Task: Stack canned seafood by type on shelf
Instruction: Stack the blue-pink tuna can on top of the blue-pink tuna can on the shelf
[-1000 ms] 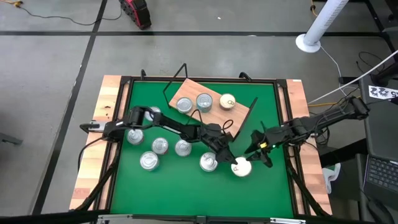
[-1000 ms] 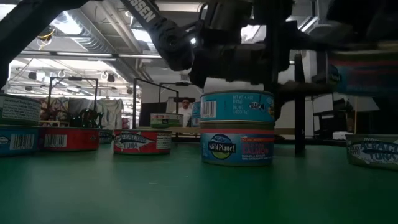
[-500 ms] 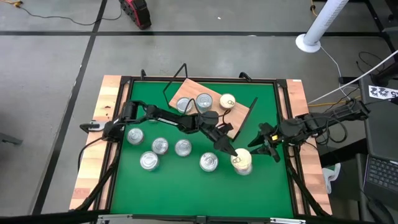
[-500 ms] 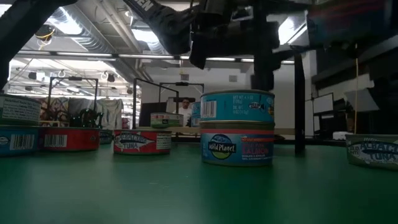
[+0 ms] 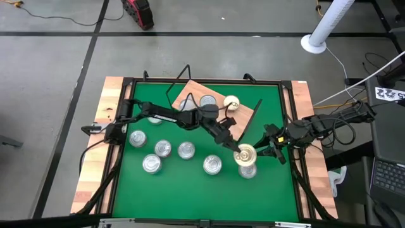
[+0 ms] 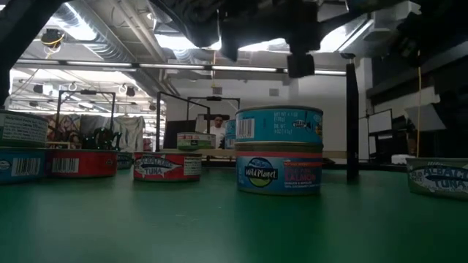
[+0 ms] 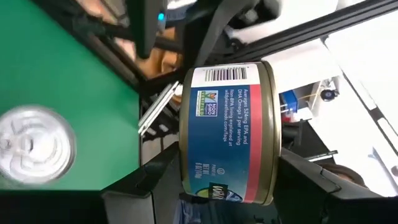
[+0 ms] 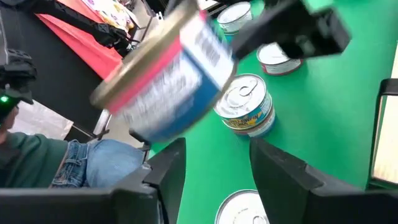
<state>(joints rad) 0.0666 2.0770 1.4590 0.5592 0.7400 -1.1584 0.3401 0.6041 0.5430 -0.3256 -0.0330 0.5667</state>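
Fingers of the left gripper (image 5: 242,153) clench a gold-topped tin (image 7: 228,132), held above the single tin near the desk's right edge. Next comes carrying it to the shelf (image 5: 243,120). Right gripper (image 5: 273,145) waits beside, fingers spread.

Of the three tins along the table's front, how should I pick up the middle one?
Come straight down from above and close the pincer across the middle tin's round side wall. It lies flat with its lid up, so that low wall is probably the only surface to squeeze.
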